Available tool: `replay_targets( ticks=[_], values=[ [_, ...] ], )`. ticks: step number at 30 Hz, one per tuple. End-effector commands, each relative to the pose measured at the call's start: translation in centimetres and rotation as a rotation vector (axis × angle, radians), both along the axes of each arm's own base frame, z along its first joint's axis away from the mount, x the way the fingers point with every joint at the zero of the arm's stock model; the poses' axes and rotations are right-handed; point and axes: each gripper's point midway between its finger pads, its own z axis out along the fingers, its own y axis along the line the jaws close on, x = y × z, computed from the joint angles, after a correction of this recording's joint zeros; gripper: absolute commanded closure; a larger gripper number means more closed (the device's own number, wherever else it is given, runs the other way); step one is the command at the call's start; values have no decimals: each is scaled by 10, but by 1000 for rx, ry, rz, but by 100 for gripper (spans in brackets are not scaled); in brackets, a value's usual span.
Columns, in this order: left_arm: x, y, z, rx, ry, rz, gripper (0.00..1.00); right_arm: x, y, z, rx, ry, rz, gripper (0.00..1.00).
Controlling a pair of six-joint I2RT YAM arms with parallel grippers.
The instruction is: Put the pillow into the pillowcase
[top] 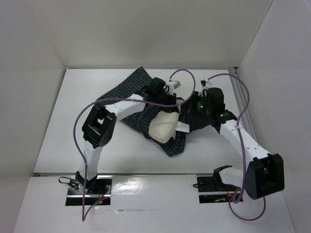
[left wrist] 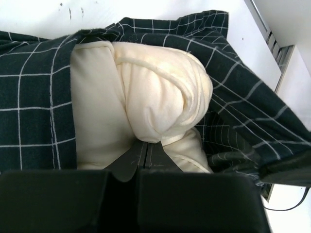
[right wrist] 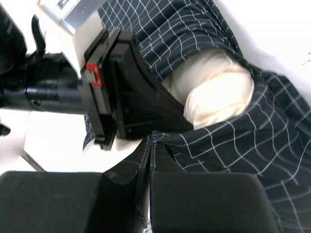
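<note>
The cream-white pillow lies bunched on the dark checked pillowcase mid-table. In the left wrist view the pillow sits folded inside the pillowcase's open mouth. My left gripper is shut, pinching a fold of the pillow toward its far end. In the right wrist view my right gripper is shut on the pillowcase's hem, just beside the pillow. The left arm's black wrist body is close above it. Part of the pillow is hidden under the cloth.
White walls enclose the table on three sides. A metal rail runs along the right wall. Purple cables loop over both arms. The arm bases stand at the near edge.
</note>
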Motion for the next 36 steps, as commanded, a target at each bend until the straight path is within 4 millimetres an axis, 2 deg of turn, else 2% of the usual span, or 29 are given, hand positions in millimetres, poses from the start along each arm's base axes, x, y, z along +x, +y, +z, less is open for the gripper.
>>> replay_targets(
  ticks=[1, 2, 3, 6, 9, 10, 12, 13, 14, 18, 19, 20, 21, 24, 25, 27, 29, 31, 32, 33, 35, 36],
  values=[
    [-91, 58, -109, 316, 361, -80, 100, 29, 6, 224, 164, -732, 8, 100],
    [-95, 61, -109, 319, 366, -80, 100, 36, 7, 219, 162, -724, 8, 100],
    [-97, 63, -108, 318, 363, -80, 100, 35, 7, 222, 165, -738, 8, 100],
    [-100, 74, -113, 338, 380, -42, 100, 23, 20, 232, 241, -764, 93, 100],
    [-90, 65, -113, 299, 390, -31, 100, -2, 38, 237, 320, -764, 221, 100],
    [-77, 59, -106, 278, 378, -12, 100, -11, 45, 235, 346, -742, 258, 100],
    [-69, 50, -103, 257, 375, -13, 100, -33, 56, 236, 351, -744, 348, 100],
    [-65, 46, -107, 250, 383, -20, 100, -36, 61, 230, 350, -714, 367, 100],
    [-57, 37, -99, 220, 363, -30, 100, -48, 68, 229, 339, -719, 418, 100],
    [-47, 26, -96, 202, 363, -42, 100, -71, 79, 220, 293, -687, 517, 100],
    [-44, 29, -96, 200, 364, -33, 100, -73, 83, 206, 278, -629, 538, 100],
    [-45, 28, -95, 193, 381, -29, 100, -77, 83, 202, 265, -616, 556, 100],
    [-38, 28, -84, 162, 378, -9, 100, -78, 83, 194, 239, -601, 572, 100],
    [-23, 34, -72, 92, 387, 46, 100, -78, 77, 157, 195, -473, 527, 100],
    [-17, 35, -61, 70, 371, 61, 100, -70, 71, 139, 166, -431, 462, 100],
    [-12, 39, -55, 56, 367, 80, 100, -71, 62, 117, 126, -360, 407, 100],
    [-1, 41, -48, 43, 342, 121, 100, -62, 47, 96, 71, -293, 294, 100],
    [10, 36, -36, 9, 322, 159, 100, -42, 23, 81, -3, -249, 112, 100],
    [16, 40, -30, 6, 313, 188, 100, -38, 15, 71, -36, -204, 65, 100],
    [26, 37, -19, -6, 283, 206, 100, -34, 8, 71, -62, -204, 25, 94],
    [38, 37, -6, -2, 248, 251, 100, -23, 0, 71, -94, -187, -38, 74],
    [48, 33, 7, -15, 221, 257, 100, -23, 0, 77, -90, -198, -39, 42]
  ],
)
